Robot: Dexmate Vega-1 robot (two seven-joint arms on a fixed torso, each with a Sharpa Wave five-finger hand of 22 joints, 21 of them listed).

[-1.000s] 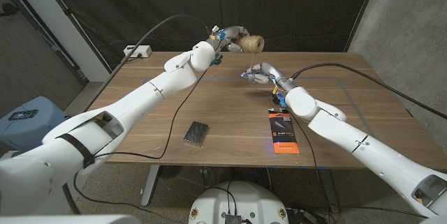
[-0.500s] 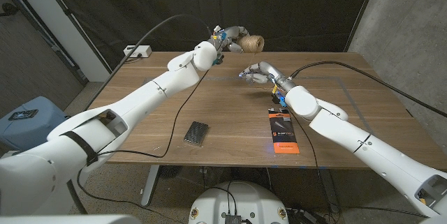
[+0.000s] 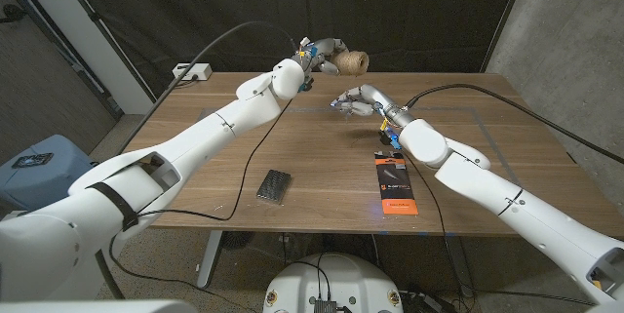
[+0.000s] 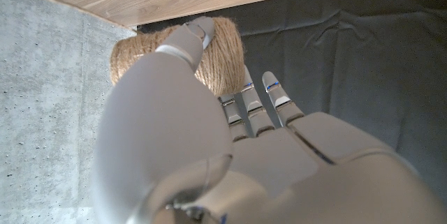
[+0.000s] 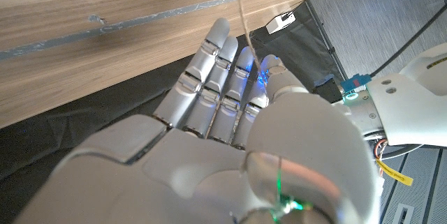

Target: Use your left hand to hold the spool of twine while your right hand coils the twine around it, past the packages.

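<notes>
Two white robot arms reach in from the bottom corners of the head view toward the far side of the brown wooden table [image 3: 195, 147]. At upper left a small white box [image 3: 193, 72] with a cable sits near the table's far edge. Lower down, left of centre, a small dark rectangular packet [image 3: 274, 185] lies flat on the wood. In the upper middle the left hand [image 3: 319, 55] is raised past the table's far edge and grips the round spool of tan twine [image 3: 352, 61], its thumb and fingers wrapped around the wound body in the left wrist view. Just right of and below the spool, the right hand [image 3: 356, 99] hovers over the table with its fingers close together and partly curled; a thin strand of twine [image 5: 244, 15] runs up from between its thumb and fingers, apparently pinched there. Right of centre, an orange-and-black flat package [image 3: 397, 183] lies beside the right forearm.
</notes>
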